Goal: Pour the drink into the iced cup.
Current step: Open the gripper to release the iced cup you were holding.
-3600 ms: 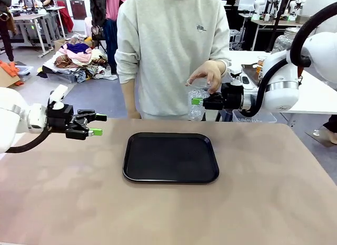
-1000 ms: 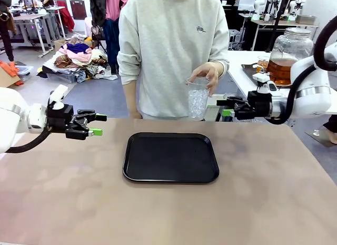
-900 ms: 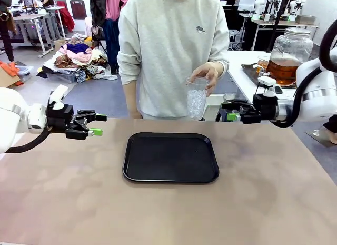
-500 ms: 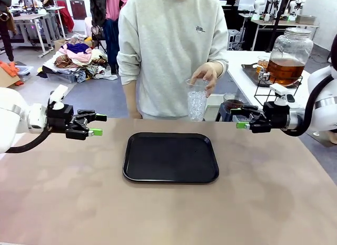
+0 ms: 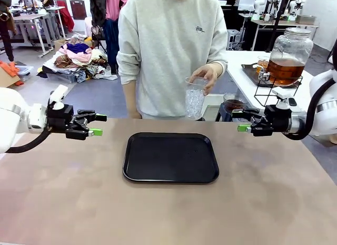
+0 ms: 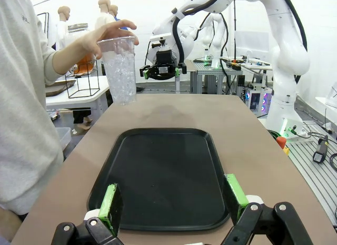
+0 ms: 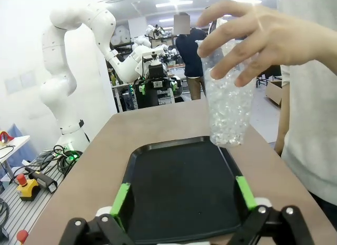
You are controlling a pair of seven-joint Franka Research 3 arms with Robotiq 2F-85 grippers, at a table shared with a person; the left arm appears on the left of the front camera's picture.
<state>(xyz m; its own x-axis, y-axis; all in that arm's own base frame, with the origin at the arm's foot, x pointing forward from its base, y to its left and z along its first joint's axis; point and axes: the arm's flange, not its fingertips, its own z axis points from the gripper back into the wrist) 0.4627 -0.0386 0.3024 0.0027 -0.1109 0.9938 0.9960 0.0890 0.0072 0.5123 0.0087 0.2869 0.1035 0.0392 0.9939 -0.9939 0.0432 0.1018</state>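
Front view: a person's hand holds the iced cup by its rim above the far edge of the black tray, between the two grippers. The left gripper and right gripper both hover with jaws spread wide, empty. The amber drink sits in a glass jar beyond the right jaws.

No readable text, label, brand name, number or sign appears in any view. The person's grey sweatshirt carries a small dark chest emblem, seen from the front, but it is too small to tell whether it holds letters. The same emblem shows faintly at the sweatshirt's shoulder in the left wrist view, equally unreadable.
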